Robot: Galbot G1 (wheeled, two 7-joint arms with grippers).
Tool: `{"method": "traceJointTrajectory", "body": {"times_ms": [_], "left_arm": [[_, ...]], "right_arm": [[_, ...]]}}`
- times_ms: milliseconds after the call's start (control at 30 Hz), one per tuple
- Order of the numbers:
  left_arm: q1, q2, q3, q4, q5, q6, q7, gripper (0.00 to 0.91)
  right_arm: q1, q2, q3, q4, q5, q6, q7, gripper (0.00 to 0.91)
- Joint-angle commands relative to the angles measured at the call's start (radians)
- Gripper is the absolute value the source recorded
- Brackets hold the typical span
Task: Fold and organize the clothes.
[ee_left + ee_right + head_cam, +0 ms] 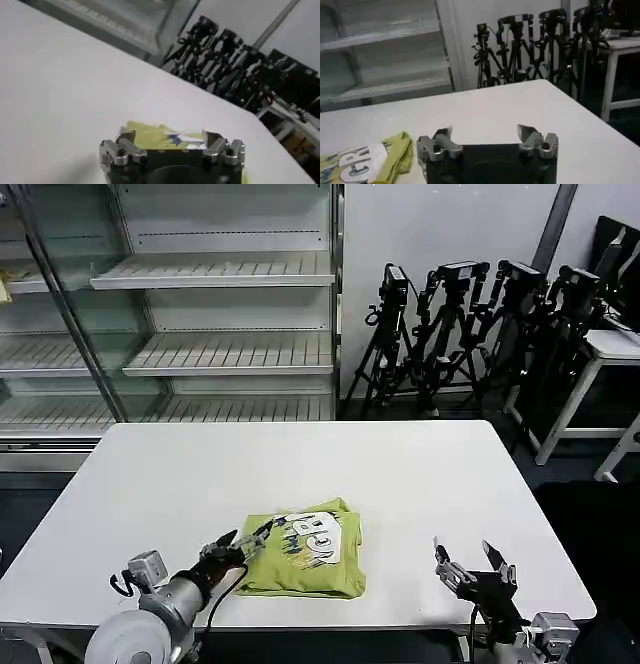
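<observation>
The clothes are one yellow-green T-shirt (305, 549), folded into a small square near the table's front edge, with a white lettered print facing up. My left gripper (247, 536) is open at the shirt's left edge, its fingers spread wide, well above the table. In the left wrist view the shirt (150, 134) lies just beyond the open left gripper (170, 136). My right gripper (468, 559) is open over bare table at the front right, well apart from the shirt. In the right wrist view the right gripper (485, 132) holds nothing, and the shirt (365, 160) lies off to one side.
The white table (400, 474) is bare around the shirt. Behind it stand an empty glass-doored shelving unit (230, 274) and several camera tripods (460, 334). A second white table (610, 344) is at the far right.
</observation>
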Motion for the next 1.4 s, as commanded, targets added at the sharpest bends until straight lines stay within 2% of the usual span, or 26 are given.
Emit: {"method": "traceJointTrajectory", "body": {"times_ms": [33, 200, 400, 433, 467, 500, 533, 600, 700, 1400], "left_arm": [[0.001, -0.02, -0.021, 0.159, -0.01, 0.009, 0.049, 0.907], [0.015, -0.035, -0.018, 0.164, -0.04, 0.008, 0.06, 0.907], [0.005, -0.101, 0.004, 0.147, -0.055, 0.007, 0.078, 0.907], [-0.002, -0.107, 0.007, 0.148, -0.057, 0.007, 0.081, 0.826], [-0.011, -0.111, 0.009, 0.154, -0.058, 0.007, 0.082, 0.504], [-0.019, -0.116, 0.01, 0.164, -0.061, 0.007, 0.083, 0.373], [-0.03, -0.118, 0.01, 0.177, -0.064, 0.002, 0.085, 0.171], [-0.042, -0.12, 0.009, 0.198, -0.069, -0.004, 0.084, 0.081], [-0.06, -0.129, 0.003, 0.224, -0.095, -0.013, 0.08, 0.04], [-0.048, -0.174, -0.049, 0.211, -0.214, -0.063, 0.103, 0.04]], "right_arm": [[-0.018, 0.004, 0.006, 0.013, -0.006, 0.003, -0.002, 0.907], [-0.036, 0.008, 0.022, 0.025, -0.006, 0.007, -0.004, 0.907], [-0.045, 0.017, 0.023, 0.031, -0.009, 0.007, -0.003, 0.907], [-0.048, 0.019, 0.022, 0.032, -0.01, 0.007, -0.003, 0.907], [-0.049, 0.019, 0.022, 0.034, -0.01, 0.007, -0.004, 0.907], [-0.053, 0.021, 0.022, 0.037, -0.011, 0.007, -0.004, 0.907], [-0.054, 0.022, 0.022, 0.039, -0.012, 0.007, -0.004, 0.907], [-0.054, 0.022, 0.022, 0.041, -0.012, 0.006, -0.003, 0.907], [-0.054, 0.02, 0.023, 0.043, -0.011, 0.005, -0.002, 0.907], [-0.045, 0.021, 0.022, 0.048, 0.005, -0.004, 0.006, 0.907]]}}
